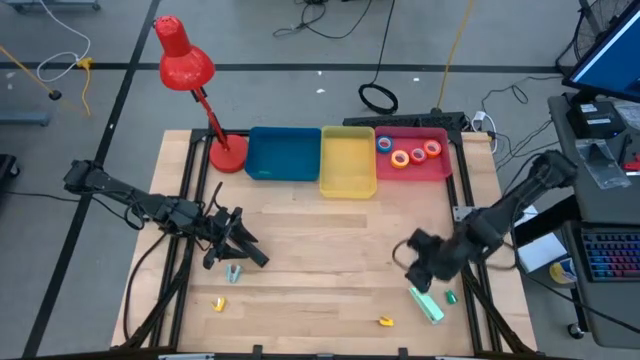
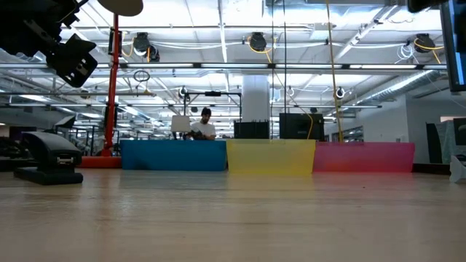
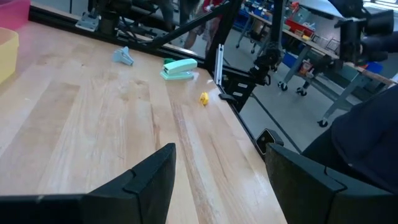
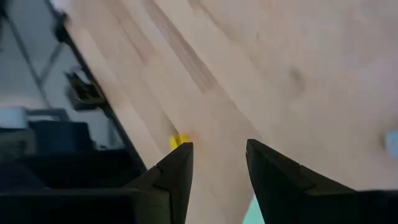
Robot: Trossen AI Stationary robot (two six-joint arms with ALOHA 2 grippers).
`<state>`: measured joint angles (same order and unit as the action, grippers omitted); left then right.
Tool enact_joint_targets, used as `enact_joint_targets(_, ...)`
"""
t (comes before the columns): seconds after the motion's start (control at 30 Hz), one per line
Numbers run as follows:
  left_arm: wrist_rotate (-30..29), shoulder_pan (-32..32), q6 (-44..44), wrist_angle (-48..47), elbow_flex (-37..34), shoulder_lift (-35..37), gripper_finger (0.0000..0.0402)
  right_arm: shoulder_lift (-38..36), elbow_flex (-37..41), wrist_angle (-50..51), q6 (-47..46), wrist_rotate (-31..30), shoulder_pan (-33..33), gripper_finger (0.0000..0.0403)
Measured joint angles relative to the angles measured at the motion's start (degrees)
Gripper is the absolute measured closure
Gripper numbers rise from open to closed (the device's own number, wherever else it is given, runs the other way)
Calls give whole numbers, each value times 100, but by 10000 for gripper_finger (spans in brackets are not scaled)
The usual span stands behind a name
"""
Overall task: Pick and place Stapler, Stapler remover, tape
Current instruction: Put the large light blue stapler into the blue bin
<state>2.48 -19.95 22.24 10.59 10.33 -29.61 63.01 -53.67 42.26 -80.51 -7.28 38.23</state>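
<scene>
A mint-green stapler (image 1: 430, 306) lies flat near the table's front right; it also shows in the left wrist view (image 3: 179, 68). A small grey-blue staple remover (image 1: 232, 272) lies on the wood below my left gripper (image 1: 248, 252), which hangs open above the table (image 3: 217, 152). Several tape rolls (image 1: 408, 154) lie in the red bin (image 1: 440, 168). My right gripper (image 1: 420, 272) slants down, open and empty (image 4: 219, 146), just left of and above the stapler. A small yellow piece (image 4: 179, 140) shows beside one fingertip.
Blue bin (image 1: 283, 155), yellow bin (image 1: 348, 162) and the red bin stand in a row at the far edge, with a red desk lamp (image 1: 228, 152) to their left. Small yellow pieces (image 1: 218, 303) (image 1: 385, 321) and a small green piece (image 1: 450, 297) lie near the front edge.
</scene>
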Motion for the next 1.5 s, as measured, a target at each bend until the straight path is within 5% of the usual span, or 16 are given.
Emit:
enact_joint_targets(0.27, 0, 0, 28, 0, 0, 0, 156, 855, -283, 245, -1305, 157, 958, 261)
enact_joint_targets(0.6, -2, 0, 103, 0, 0, 0, 156, 2131, -2138, 2792, -2042, 292, 1488, 261)
enact_joint_targets(1.0, -2, 0, 95, 0, 0, 0, 156, 2188, -1486, 2419, -1601, 1641, 1509, 261)
enact_joint_targets(1.5, -4, -2, -73, -2, 0, 0, 156, 1861, -1192, 2279, -2378, 1933, 1489, 261)
